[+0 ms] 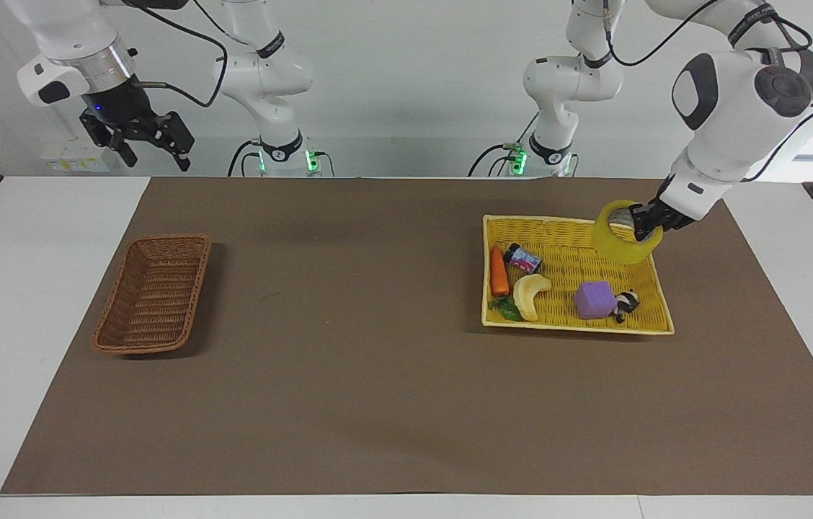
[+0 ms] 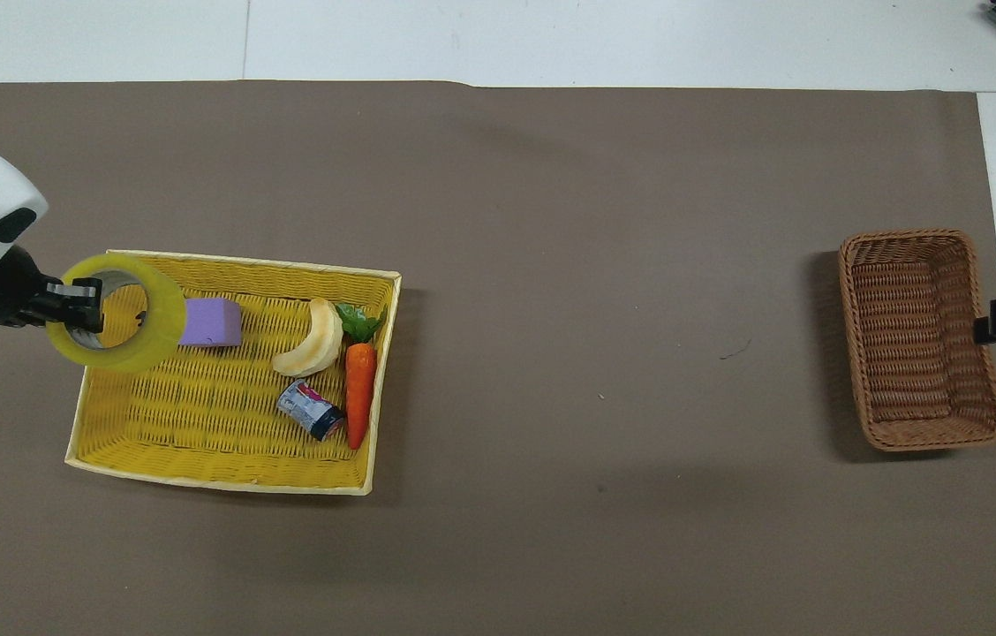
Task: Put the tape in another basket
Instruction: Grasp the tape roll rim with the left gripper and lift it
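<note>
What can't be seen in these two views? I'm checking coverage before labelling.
- Small black-and-white toy: overhead view, hidden under the lifted tape held by the left gripper.
- Right gripper: overhead view, cut off by the edge; only a black piece shows.
- Can label: too small to read in either view.
</note>
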Robot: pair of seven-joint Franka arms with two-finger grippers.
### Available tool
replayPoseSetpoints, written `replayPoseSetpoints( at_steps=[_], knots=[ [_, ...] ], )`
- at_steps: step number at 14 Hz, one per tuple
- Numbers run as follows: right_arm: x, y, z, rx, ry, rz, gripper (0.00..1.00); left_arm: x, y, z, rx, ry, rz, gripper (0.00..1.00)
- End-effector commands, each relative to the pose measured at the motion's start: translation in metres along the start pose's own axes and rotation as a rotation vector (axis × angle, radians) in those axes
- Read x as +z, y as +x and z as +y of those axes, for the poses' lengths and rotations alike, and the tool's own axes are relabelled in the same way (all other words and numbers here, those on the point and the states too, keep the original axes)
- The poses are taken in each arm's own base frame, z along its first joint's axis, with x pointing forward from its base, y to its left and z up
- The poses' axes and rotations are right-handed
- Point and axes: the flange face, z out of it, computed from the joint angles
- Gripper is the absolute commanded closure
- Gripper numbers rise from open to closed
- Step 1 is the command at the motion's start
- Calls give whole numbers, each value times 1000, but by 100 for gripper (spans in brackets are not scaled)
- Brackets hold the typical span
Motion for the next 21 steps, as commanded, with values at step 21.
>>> replayPoseSetpoints(
  at_steps=[21],
  knots=[
    [8, -32, -139, -260, 235, -45, 0, -72, -73, 183, -97, -26, 105, 100]
  ],
)
